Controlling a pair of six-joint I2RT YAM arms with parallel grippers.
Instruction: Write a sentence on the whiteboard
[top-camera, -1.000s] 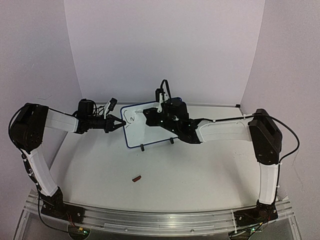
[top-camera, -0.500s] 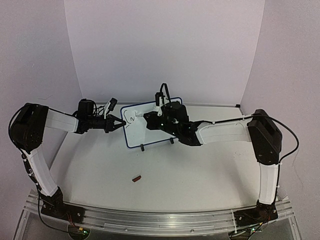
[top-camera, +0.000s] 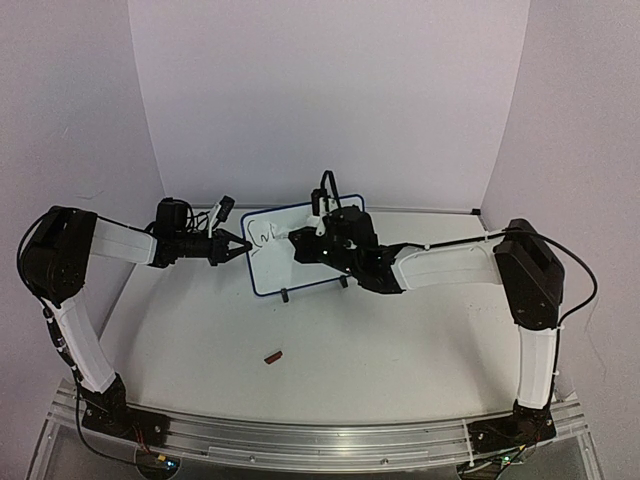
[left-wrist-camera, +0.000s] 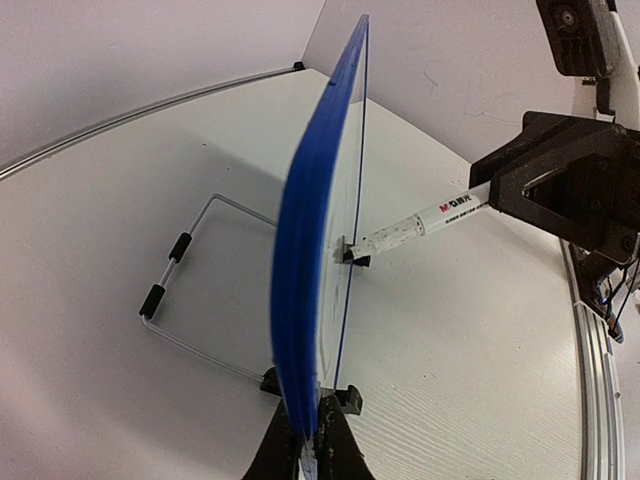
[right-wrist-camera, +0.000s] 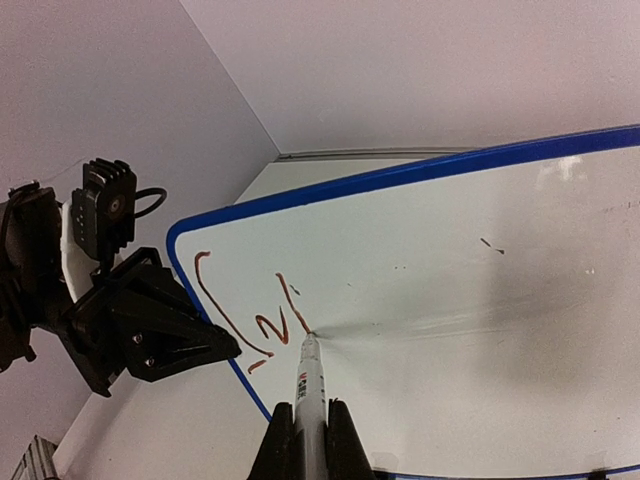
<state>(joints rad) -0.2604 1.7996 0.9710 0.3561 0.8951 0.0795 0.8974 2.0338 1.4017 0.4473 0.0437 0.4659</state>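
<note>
The whiteboard (top-camera: 282, 268) stands upright on two black feet near the back of the table, blue-framed. My left gripper (top-camera: 247, 246) is shut on its left edge, and in the left wrist view the jaws (left-wrist-camera: 312, 440) pinch the blue frame (left-wrist-camera: 303, 270). My right gripper (right-wrist-camera: 308, 445) is shut on a white marker (right-wrist-camera: 309, 385), whose tip touches the board face (right-wrist-camera: 470, 290). The sentence (right-wrist-camera: 252, 318) is a few reddish-brown strokes near the board's left edge. In the top view the right gripper (top-camera: 300, 243) covers the board's right part.
A bent wire stand (left-wrist-camera: 170, 280) props the board from behind. A small dark red cap-like piece (top-camera: 272, 355) lies on the table well in front of the board. White walls close in the back and both sides. A metal rail (top-camera: 300, 440) runs along the near edge.
The right gripper has shifted slightly with the marker, and another stroke has appeared beside the first marks. The left gripper and the board have not moved.
</note>
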